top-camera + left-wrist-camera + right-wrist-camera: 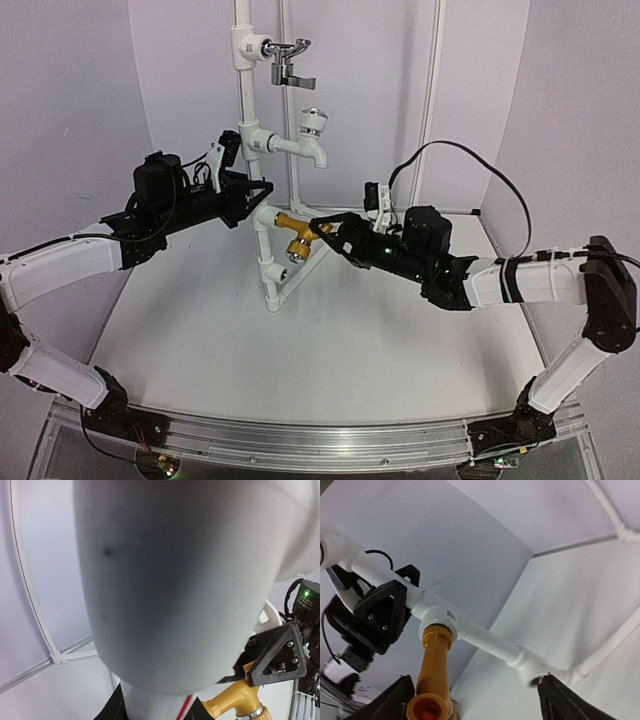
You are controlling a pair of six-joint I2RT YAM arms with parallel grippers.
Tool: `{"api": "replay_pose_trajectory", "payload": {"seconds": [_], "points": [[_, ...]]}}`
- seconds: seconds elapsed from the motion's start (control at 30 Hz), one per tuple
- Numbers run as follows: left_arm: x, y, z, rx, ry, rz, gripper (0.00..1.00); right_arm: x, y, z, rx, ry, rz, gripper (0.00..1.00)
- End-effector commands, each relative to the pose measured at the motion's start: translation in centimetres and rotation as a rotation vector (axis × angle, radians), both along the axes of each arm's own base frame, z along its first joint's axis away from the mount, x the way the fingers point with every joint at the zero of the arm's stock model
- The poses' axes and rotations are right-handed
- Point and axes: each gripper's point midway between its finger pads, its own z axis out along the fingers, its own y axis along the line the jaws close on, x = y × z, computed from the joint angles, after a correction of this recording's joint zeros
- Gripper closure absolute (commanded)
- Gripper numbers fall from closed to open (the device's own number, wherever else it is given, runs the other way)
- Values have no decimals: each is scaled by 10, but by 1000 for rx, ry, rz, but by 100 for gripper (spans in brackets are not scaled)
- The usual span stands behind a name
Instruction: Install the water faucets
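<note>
The brass tap (294, 236) juts from the tee (265, 217) of the white pipe (268, 265), which stands on the tabletop (330, 350) toward its far edge. The left gripper (252, 196) is clamped on the pipe beside the tee. The right gripper (322, 228) is spread wide on either side of the tap.
</note>
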Motion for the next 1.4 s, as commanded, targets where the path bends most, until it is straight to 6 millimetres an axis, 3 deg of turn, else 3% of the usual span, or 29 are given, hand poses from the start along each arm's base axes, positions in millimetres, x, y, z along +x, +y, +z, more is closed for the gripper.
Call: {"api": "replay_pose_trajectory", "payload": {"seconds": [0.0,0.17,0.33,0.57,0.8,1.1,1.37], "points": [[-22,-8,-75,73,352,-67,100,9,-42,8,-404,-389,-137,6],[-22,-9,-75,74,356,-70,100,-25,-48,17,-655,-790,-8,3],[-22,-8,-74,72,354,-69,100,-72,-41,29,-741,-1227,192,2],[-22,-9,-76,74,358,-73,100,-86,-25,30,-846,-1584,289,4],[-23,-9,-76,74,358,-71,100,-77,0,40,-870,-1788,286,10],[-23,-8,-75,73,357,-70,100,-43,28,32,-1005,-1882,177,17],[-22,-8,-75,72,355,-70,100,-34,43,31,-1024,-1924,54,28]]}}
